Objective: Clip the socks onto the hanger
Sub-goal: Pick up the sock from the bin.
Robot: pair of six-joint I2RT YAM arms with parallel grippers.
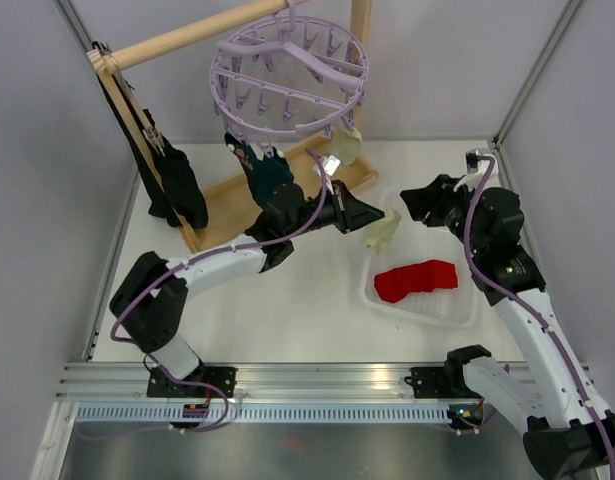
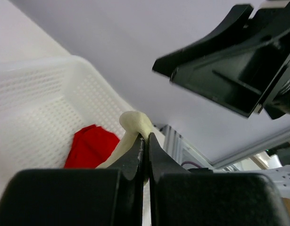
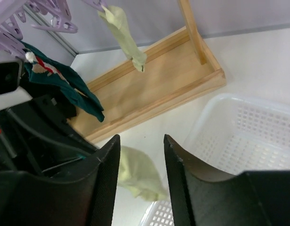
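Already a teal sock (image 1: 265,168) and a pale sock (image 1: 347,145) hang clipped on the hanger (image 1: 287,75). A cream sock (image 1: 384,232), pinched tight in the left gripper (image 2: 145,141) by the basket (image 1: 457,312) edge, awaits a clip, with the right gripper (image 3: 141,141) gaping empty nearby. A red sock (image 1: 415,278) lies in the basket, yet to be hung.

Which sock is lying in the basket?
The red sock. The teal sock and one pale yellow sock hang from the hanger; the left gripper pinches the other pale yellow one.
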